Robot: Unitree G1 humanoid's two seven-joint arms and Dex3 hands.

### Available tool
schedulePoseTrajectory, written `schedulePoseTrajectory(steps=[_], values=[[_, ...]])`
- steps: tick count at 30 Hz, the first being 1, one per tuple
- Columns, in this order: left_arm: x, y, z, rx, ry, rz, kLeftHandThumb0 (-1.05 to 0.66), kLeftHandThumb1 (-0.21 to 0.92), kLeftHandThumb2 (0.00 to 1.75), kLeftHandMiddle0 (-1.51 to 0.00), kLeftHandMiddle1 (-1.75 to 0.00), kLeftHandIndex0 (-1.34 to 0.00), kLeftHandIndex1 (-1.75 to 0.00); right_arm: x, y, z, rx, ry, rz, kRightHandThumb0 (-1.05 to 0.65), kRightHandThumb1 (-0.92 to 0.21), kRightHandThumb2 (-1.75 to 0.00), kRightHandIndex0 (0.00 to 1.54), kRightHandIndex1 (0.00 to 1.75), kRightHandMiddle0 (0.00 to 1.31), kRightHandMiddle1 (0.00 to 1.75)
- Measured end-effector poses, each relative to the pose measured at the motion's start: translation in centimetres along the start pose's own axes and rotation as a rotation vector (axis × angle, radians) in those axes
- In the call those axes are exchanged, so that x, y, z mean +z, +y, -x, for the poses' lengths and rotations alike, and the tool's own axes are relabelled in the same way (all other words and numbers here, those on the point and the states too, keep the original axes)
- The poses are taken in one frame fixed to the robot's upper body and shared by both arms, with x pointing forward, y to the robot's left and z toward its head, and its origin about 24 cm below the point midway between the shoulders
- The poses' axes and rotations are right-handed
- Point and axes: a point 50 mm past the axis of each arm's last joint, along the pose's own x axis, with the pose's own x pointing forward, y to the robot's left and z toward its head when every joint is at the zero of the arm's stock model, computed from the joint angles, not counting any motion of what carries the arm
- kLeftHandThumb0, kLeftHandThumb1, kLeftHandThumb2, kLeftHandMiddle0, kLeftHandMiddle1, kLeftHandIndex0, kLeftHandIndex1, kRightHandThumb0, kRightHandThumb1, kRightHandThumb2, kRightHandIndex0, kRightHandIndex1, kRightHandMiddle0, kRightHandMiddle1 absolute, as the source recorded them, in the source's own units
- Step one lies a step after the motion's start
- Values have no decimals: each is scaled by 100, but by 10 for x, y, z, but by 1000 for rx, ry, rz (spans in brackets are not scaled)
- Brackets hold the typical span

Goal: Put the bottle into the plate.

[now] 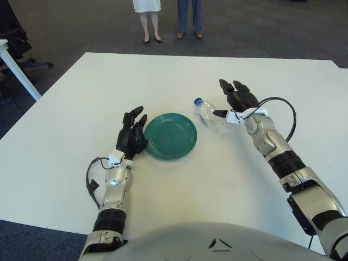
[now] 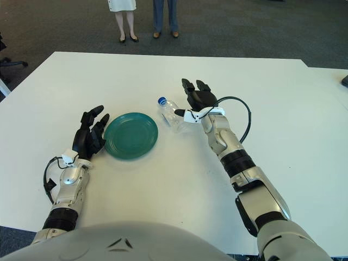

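A clear plastic bottle (image 1: 209, 114) with a blue cap lies on its side on the white table, just right of a green plate (image 1: 171, 136). My right hand (image 1: 235, 99) is just right of the bottle, fingers spread, thumb near the bottle's base, holding nothing. My left hand (image 1: 132, 132) shows beside the plate's left rim, fingers relaxed and empty. The plate holds nothing.
The white table (image 1: 179, 76) stretches wide around the plate. Two people's legs (image 1: 168, 22) stand on the carpet beyond the far edge. An office chair and another table's leg (image 1: 16, 60) show at the far left.
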Motion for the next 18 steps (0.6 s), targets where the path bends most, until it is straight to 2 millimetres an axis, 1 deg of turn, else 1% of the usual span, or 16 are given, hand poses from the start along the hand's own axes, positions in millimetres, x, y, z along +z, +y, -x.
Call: schedulePoseTrajectory(steps=[7, 18], values=[[0, -1, 0, 7, -1, -2, -87, 92, 94, -44, 0, -2, -86, 6, -5, 3, -28, 10, 107, -105, -92, -56, 0, 0, 0, 0], [1, -3, 0, 5, -2, -11, -89, 92, 96, -44, 0, -1, -86, 17, -1, 7, -8, 15, 256, -105, -92, -63, 0, 0, 0, 0]])
